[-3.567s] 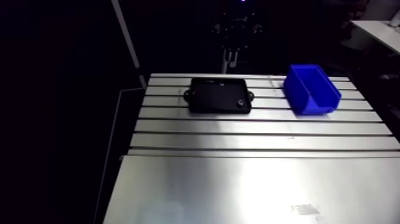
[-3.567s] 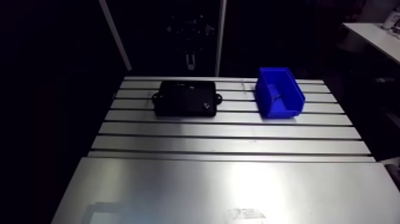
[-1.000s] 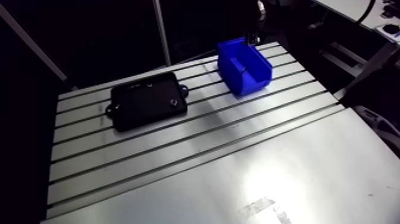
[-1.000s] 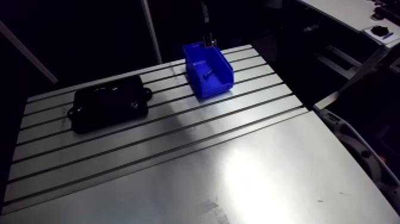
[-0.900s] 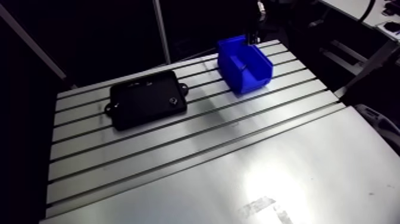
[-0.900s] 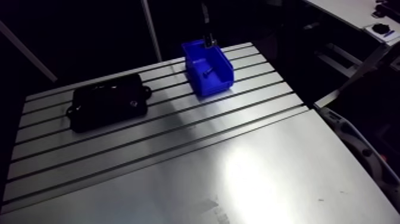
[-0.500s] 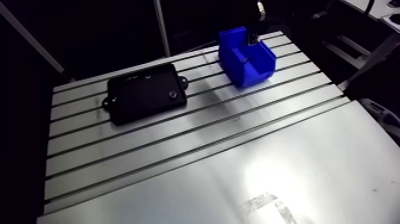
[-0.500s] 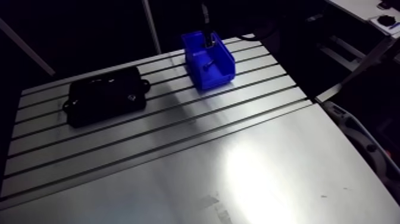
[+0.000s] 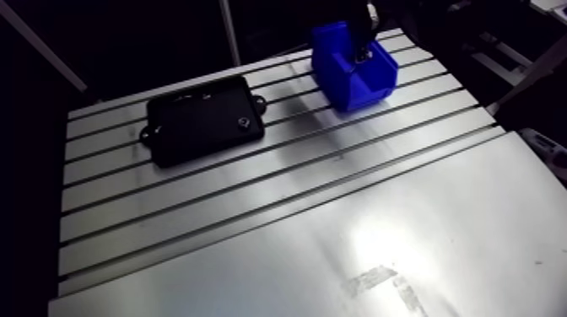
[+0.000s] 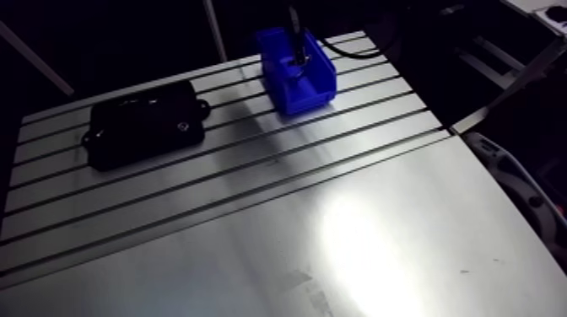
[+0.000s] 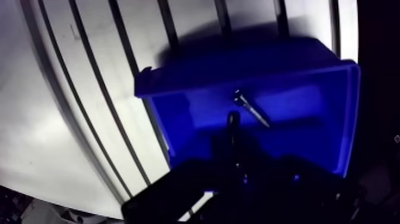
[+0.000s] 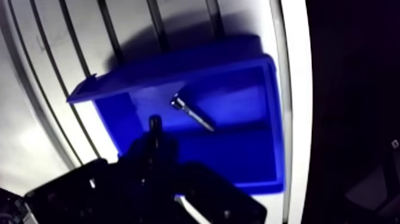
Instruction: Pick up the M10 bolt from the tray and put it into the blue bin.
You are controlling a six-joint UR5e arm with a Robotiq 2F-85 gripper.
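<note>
found tool (image 11: 234,122) dark over open blue plastic bin (image 11: 178,83), grip state indiscernible. noted shiny bolt (image 11: 251,109) lying slantwise on bin floor just ahead. logged flat black tray (image 9: 202,126) well apart on slotted table (image 9: 337,236).

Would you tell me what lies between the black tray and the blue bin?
In the arm view, only bare slotted table separates the black tray from the blue bin.

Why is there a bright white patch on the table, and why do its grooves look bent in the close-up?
Arm view: that is light glaring off the bare metal table. Wrist view: the wide-angle lens curves the table's straight lines; the blue bin throws a dark shadow beside it, and the bolt inside glints.
</note>
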